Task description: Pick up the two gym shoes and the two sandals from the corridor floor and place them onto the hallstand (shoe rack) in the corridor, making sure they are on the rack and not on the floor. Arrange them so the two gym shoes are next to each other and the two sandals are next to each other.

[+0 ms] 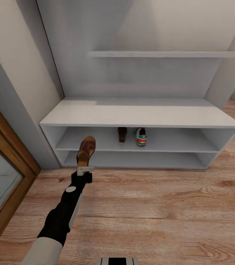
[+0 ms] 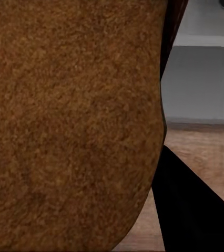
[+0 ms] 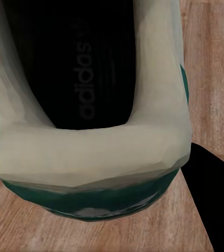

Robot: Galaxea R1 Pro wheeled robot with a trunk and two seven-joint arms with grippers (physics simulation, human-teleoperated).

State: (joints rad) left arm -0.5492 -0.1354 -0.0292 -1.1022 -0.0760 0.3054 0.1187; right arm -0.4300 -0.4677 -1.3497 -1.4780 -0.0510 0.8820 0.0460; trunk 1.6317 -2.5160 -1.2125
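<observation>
Head view: the left tool [image 1: 85, 170] is clamped on the heel end of a brown sandal [image 1: 86, 150], held toe-up in front of the hallstand [image 1: 139, 115], level with its upper open tier and toward that tier's left half. A second sandal [image 1: 122, 134] and one gym shoe [image 1: 140, 136] already stand side by side on the upper tier, near its middle. The corridor floor [image 1: 150, 213] in front of the rack carries no shoe in this view.

Left wrist view: the held sandal's sole [image 2: 72, 126] lies close against the camera, with the rack's grey front edge beyond it.

Right wrist view: the other gym shoe [image 3: 85, 110], its heel collar and dark insole toward the camera, sits directly before the right tool above the plank floor. It appears to be held, but the fingers are only partly visible, so whether the right tool is closed cannot be told.

Risks, as judged: the held sandal is well apart from its mate, so releasing it here would break the pairing. Its upright toe may strike the top board's front edge on entry. The narrow heel grip may let it pivot or slip. The shelved gym shoe stands just beside the shelved sandal, so a careless insertion could knock either over.
</observation>
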